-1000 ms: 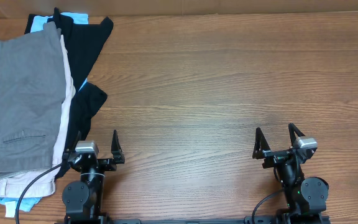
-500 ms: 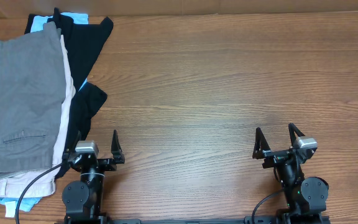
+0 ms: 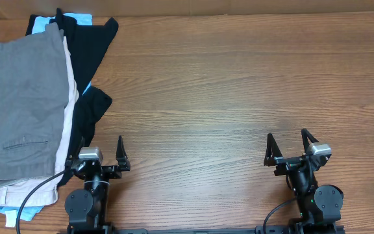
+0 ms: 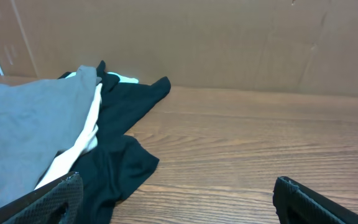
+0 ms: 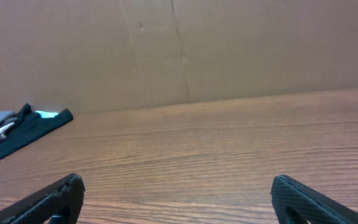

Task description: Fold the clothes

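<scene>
Near edge: my left gripper (image 3: 101,155) and right gripper (image 3: 286,146) sit with jaws spread, holding nothing, presumably parked off the work. Far left, grey shorts (image 3: 21,104) top the pile, over beige shorts (image 3: 8,188) and a black garment (image 3: 93,49), so they are likely the first to fold.

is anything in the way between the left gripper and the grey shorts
Nothing visible stands in the way. The left gripper is open at the near edge of the table, and the grey shorts lie on top of the pile, ahead and to its left. Only the flat edges of the black garment and the beige shorts lie between them.
</scene>
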